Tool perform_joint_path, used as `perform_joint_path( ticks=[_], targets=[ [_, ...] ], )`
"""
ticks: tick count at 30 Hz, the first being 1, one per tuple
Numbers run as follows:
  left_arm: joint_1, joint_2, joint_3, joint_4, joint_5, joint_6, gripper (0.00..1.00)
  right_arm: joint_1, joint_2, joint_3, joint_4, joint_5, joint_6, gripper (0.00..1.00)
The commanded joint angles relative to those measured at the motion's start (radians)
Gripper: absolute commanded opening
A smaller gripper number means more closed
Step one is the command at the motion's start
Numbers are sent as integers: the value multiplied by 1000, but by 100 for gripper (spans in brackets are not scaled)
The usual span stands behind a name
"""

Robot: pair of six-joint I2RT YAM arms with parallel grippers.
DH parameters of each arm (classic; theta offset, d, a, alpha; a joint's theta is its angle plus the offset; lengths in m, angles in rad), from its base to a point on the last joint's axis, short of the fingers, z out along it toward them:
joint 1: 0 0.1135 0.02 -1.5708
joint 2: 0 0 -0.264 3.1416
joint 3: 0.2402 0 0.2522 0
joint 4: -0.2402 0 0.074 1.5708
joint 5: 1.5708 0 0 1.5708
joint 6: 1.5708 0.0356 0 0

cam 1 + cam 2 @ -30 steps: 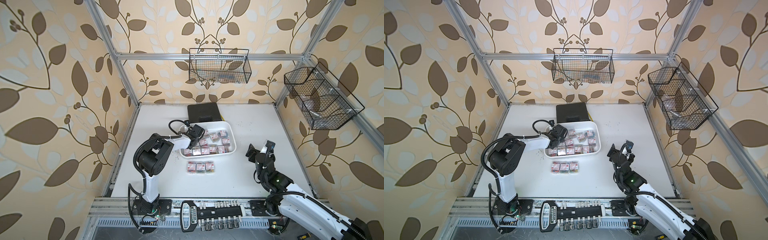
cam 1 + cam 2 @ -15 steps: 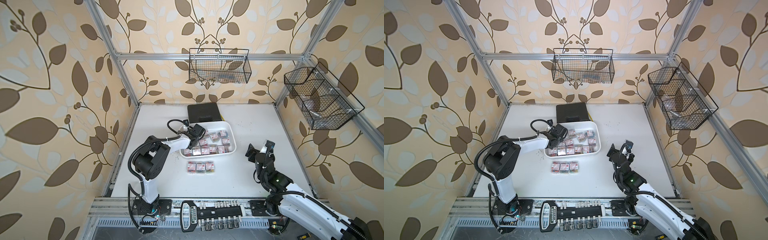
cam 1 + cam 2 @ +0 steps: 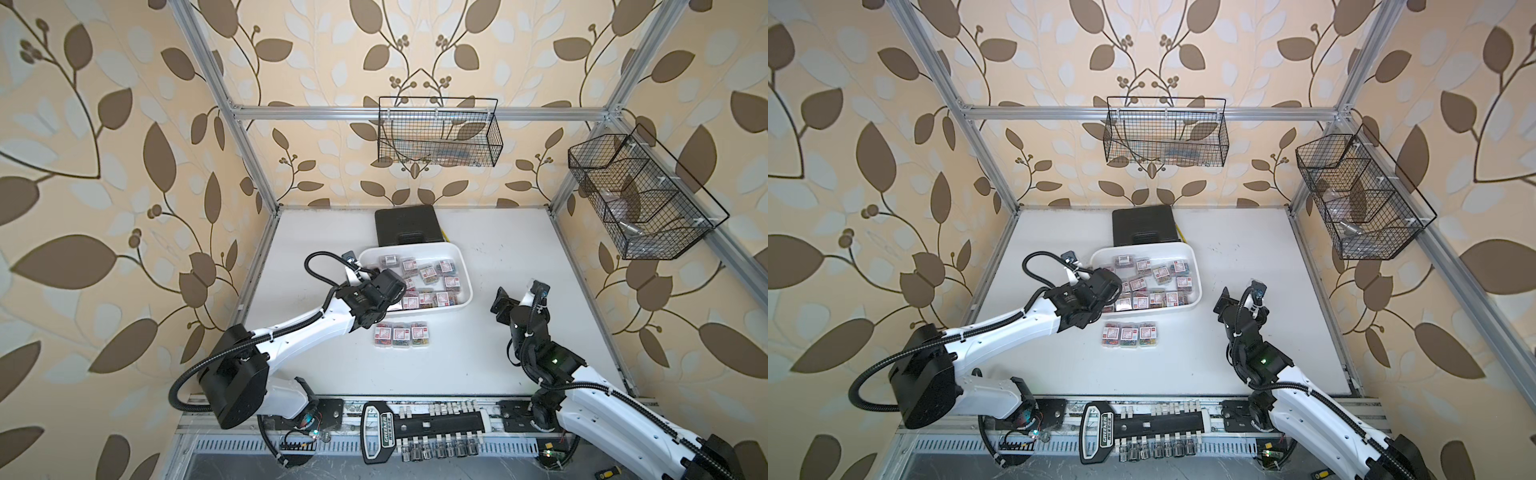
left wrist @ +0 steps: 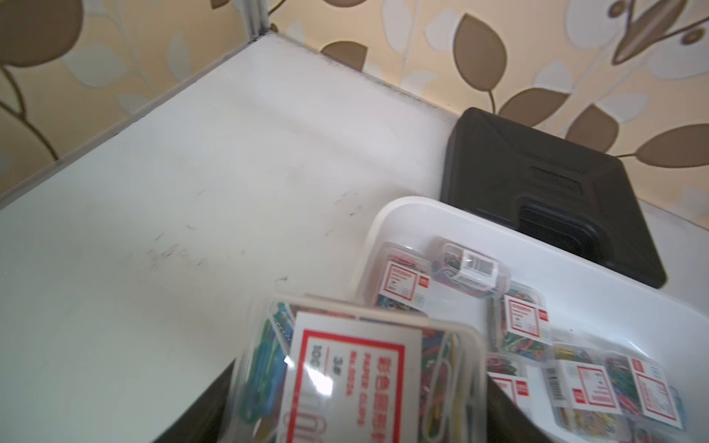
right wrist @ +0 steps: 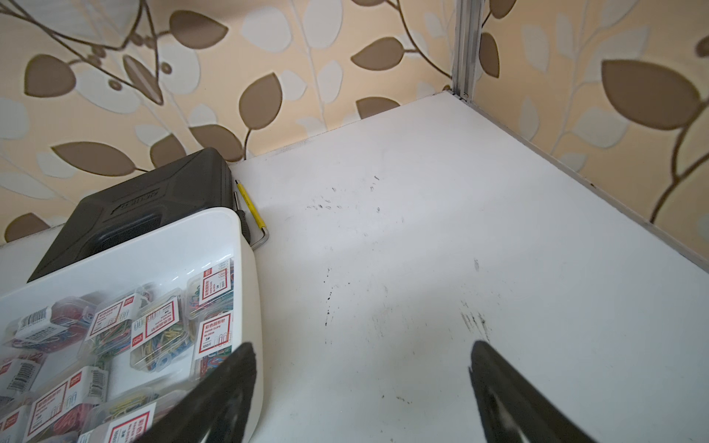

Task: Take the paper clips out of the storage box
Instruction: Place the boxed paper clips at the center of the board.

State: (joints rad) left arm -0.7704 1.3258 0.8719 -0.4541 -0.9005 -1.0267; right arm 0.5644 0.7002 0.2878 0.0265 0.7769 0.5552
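**Desk:** White plastic, is that the storage box I can see mid-table?

**Operator:** Yes. The storage box sits just in front of the black hard case. I cannot tell whether the two touch.

**Desk:** Where do you have the left arm?

**Operator:** I have the left gripper over the storage box's near left corner, pinching one clear clip box. My wrist view shows a dark finger on each side of it. The clip box is tilted, with its red-edged label towards the camera. In both top views the gripper body hides it.

**Desk:** And the other paper clips?

**Operator:** Most of the paper clips lie jumbled in the storage box. Many are label up, and one shows a barcode label. A row of three boxes lies flat on the table, just in front of the storage box. They sit side by side, labels up.

**Desk:** Right side?

**Operator:** My right gripper hangs with its jaws spread wide and nothing between them. It is above bare, scuffed tabletop, just beside the storage box's right wall.

**Desk:** Anything else around?

**Operator:** A yellow-handled L-shaped tool lies beside the case. One black wire basket hangs on the back rail, and a second wire basket hangs on the right-hand rail.
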Motion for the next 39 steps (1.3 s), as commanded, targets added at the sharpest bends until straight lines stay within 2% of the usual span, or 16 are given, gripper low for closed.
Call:
perform_joint_path(
  ticks=[1, 6, 11, 17, 22, 27, 32, 39],
  targets=[
    [10, -82, -56, -143, -110, -155, 49, -3, 4, -10, 5, -2, -13, 88],
    [10, -171, -179, -208, -99, -246, 49, -3, 4, -10, 5, -2, -12, 88],
    [10, -203, -294, -147, -37, -297, 49, -3, 4, -10, 4, -1, -13, 88],
    [10, -160, -364, 8, 47, -287, 49, -3, 3, -10, 4, -5, -13, 88],
    [10, -73, -366, 73, 93, -337, 50, -3, 3, -12, 5, -4, -14, 88],
    [10, -10, -339, 56, 112, -383, 57, -3, -1, -12, 5, -7, -15, 88],
    [10, -21, -344, 14, 94, -424, 67, -3, -9, -16, 4, -7, -14, 88],
    [10, -98, -317, -50, 78, -358, 95, -2, -11, -17, 6, -9, -14, 88]
  ],
)
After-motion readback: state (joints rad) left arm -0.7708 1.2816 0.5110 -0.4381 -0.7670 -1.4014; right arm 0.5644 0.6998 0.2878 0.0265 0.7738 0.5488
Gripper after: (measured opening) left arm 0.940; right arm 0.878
